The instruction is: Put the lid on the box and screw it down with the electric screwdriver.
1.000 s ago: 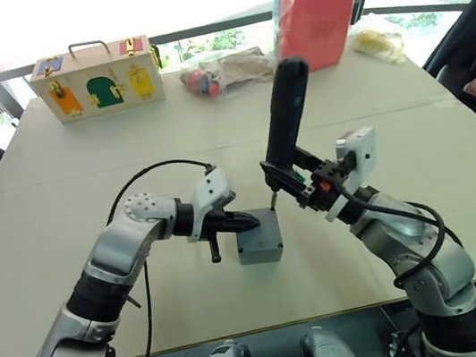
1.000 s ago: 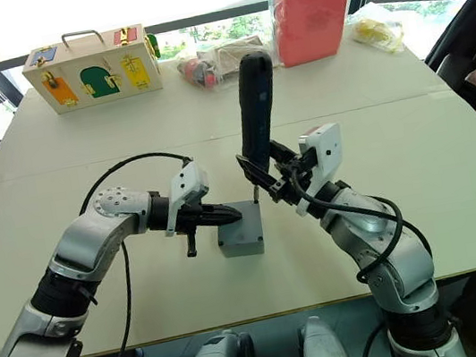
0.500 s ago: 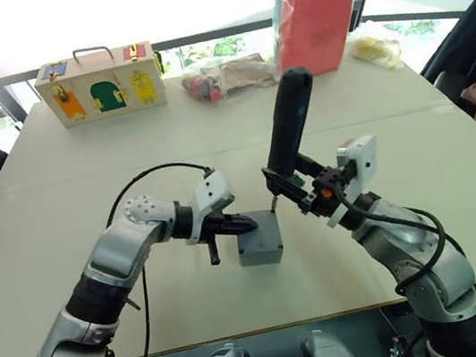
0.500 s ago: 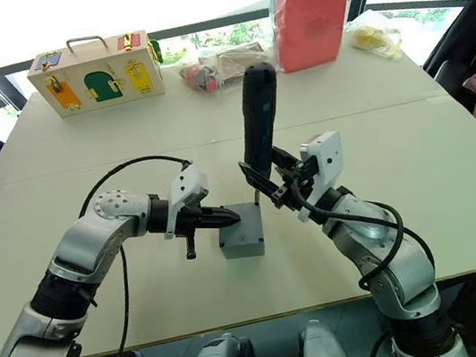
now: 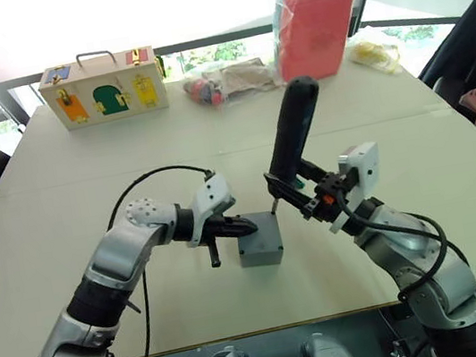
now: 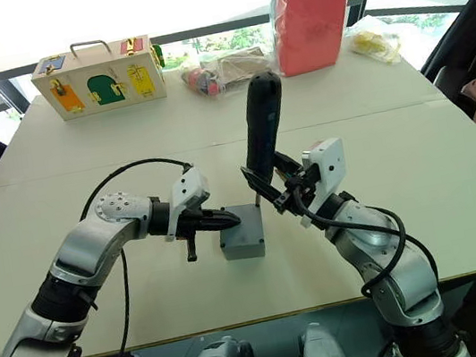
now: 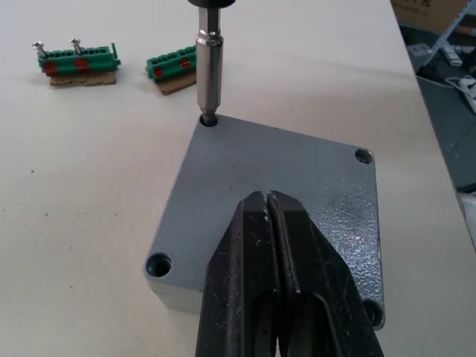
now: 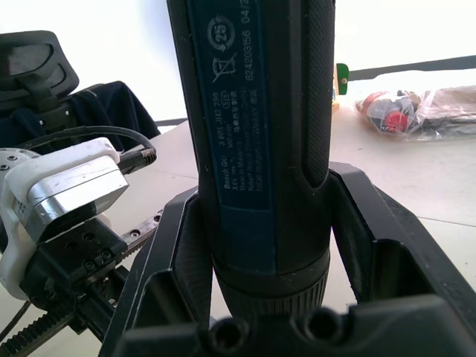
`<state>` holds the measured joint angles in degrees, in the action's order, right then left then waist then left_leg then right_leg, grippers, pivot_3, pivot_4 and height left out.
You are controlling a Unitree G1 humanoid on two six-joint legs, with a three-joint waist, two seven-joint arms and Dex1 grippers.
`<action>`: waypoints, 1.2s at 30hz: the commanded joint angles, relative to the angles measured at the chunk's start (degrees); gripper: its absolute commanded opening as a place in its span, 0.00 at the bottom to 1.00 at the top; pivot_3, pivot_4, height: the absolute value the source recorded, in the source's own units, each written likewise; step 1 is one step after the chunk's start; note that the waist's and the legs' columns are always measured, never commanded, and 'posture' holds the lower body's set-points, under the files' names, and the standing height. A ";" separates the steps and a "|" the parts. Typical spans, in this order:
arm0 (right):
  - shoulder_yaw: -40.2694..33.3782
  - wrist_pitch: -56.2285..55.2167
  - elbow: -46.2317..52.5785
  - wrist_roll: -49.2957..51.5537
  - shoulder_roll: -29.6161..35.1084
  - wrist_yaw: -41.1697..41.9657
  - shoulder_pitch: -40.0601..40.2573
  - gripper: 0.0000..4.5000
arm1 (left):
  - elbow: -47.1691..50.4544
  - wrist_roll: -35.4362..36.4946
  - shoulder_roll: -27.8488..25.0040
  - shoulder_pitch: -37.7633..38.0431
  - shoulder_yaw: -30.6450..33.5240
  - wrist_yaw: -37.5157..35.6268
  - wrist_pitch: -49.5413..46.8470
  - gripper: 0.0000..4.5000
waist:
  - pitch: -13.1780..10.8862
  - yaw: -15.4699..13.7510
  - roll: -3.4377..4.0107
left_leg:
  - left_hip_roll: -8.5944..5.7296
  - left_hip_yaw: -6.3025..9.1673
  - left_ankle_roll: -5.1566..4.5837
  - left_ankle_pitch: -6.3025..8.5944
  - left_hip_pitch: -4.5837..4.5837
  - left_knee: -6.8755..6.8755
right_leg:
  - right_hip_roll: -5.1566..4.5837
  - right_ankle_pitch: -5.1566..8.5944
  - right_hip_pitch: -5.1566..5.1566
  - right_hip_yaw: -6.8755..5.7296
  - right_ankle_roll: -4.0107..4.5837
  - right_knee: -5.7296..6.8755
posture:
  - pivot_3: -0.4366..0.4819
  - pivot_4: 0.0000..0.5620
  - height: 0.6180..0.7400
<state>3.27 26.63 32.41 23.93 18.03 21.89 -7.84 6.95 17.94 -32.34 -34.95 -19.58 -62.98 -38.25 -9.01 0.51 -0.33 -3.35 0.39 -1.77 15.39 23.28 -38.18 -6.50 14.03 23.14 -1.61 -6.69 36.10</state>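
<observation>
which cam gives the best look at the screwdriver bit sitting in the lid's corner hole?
Left wrist view: the bit stands in a corner hole of the lid, close up. Both eye views show the electric screwdriver whole, its bit tiny. Right wrist view shows the tool's body between the right gripper's fingers.

My arms are silver-grey metal with black joint bands. Each wrist carries a white block, a camera housing I think. A black cable loops over the left arm; another coils along the right. Both grippers have black fingers on toothed black rails.
</observation>
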 commanded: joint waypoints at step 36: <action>1.09 6.79 -0.49 -0.81 3.09 0.25 -0.37 0.41 | -1.46 -2.04 0.80 1.44 -1.78 -0.28 1.29 0.00 | 0.57 -0.97 -0.06 | 0.02 0.06 -0.20 0.23 -0.84 0.23 | -0.30 0.32 -0.64 -0.04 0.21 -0.34 | 0.48 0.27 1.00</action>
<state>3.89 30.07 33.48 22.86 20.31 22.21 -9.42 6.32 16.77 -31.21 -33.96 -20.75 -63.31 -36.67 -8.44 -0.46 -0.39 -3.33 0.45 -1.97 15.62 22.44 -37.94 -6.81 14.35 22.50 -1.66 -6.47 35.76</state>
